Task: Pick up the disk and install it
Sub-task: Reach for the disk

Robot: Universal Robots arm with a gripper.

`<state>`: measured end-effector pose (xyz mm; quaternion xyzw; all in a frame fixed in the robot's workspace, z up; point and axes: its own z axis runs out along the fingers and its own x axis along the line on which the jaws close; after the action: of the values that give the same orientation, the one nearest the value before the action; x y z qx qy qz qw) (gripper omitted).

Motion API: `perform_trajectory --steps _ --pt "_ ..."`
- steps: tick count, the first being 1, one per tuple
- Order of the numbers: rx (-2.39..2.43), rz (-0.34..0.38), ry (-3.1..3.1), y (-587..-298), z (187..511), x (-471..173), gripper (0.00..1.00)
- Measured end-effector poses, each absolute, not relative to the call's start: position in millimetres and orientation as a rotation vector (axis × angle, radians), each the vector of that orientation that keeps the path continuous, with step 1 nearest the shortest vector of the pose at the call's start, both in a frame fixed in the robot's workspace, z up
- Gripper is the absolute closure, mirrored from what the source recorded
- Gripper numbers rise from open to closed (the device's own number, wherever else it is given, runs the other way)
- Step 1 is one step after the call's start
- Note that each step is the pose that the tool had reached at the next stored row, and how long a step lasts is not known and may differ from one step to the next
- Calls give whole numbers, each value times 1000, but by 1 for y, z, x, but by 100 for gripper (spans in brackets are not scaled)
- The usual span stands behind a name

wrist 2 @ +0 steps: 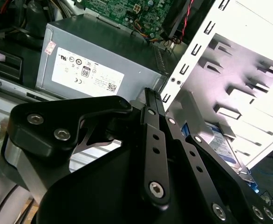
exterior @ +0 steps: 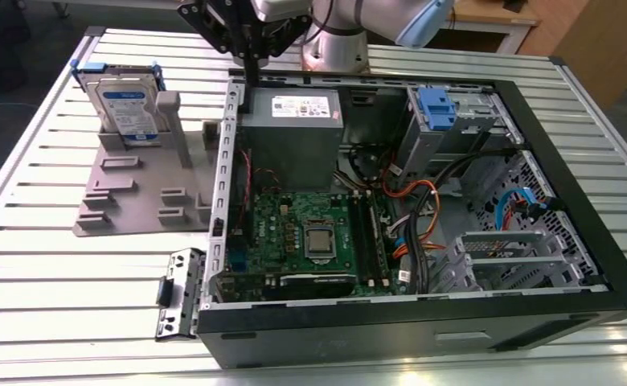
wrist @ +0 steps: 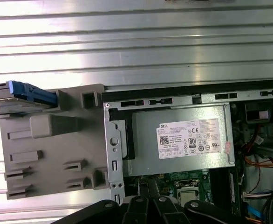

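Observation:
The disk (exterior: 126,108), silver with a white-and-blue label and blue side rails, stands upright in a grey holder (exterior: 131,197) at the exterior view's left, beside the open computer case (exterior: 571,265). My gripper (exterior: 252,79) hangs over the case's back left corner, above the edge by the power supply, to the right of the disk and apart from it. Its black fingers lie together with nothing between them. In both wrist views the gripper (wrist 2: 150,93) (wrist: 145,187) points toward the case wall. The disk (wrist 2: 222,144) (wrist: 31,93) sits off to one side in its holder (wrist: 48,154).
The grey power supply box (exterior: 292,129) (wrist: 183,140) fills the case's back left. A green motherboard (exterior: 303,233) lies below it, with cables at the centre. A blue latch with a metal cage (exterior: 437,108) stands at the back right. A loose metal bracket (exterior: 179,293) lies on the slatted table (exterior: 56,273).

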<state>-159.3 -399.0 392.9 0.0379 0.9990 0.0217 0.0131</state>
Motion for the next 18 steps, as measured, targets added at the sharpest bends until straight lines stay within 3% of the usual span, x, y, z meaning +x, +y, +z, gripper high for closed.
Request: perform_trajectory --steps 18 --pt "118 68 3112 -399 393 -176 90"
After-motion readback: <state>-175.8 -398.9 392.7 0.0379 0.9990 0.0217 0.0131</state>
